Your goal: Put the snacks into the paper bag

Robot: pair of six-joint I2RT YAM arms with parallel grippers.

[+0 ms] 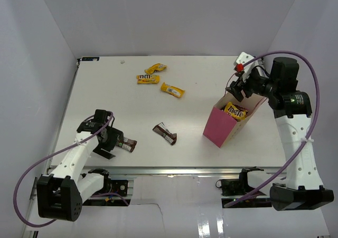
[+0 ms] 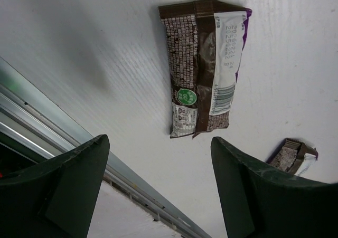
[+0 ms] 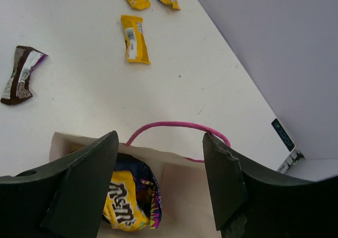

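Note:
The magenta paper bag (image 1: 221, 126) stands upright at the right, its tan inside (image 3: 200, 196) facing the right wrist camera. A yellow candy pack (image 3: 120, 203) lies in it on a dark blue-purple crinkly bag (image 3: 150, 188). My right gripper (image 3: 161, 137) hovers open over the bag's mouth (image 1: 240, 90) with nothing between its fingers. My left gripper (image 2: 158, 143) is open just above the table, short of a dark brown bar (image 2: 203, 69) that lies flat near the front edge (image 1: 128, 144). A second brown bar (image 1: 165, 133) lies mid-table. Three yellow packs (image 1: 156, 68), (image 1: 148, 79), (image 1: 172, 89) lie farther back.
The bag's pink cord handle (image 3: 179, 125) arches between my right fingers. A small white piece with a red part (image 1: 243, 61) sits on my right gripper. A metal rail (image 2: 53, 124) runs along the table's near edge beside my left gripper. White walls enclose the table.

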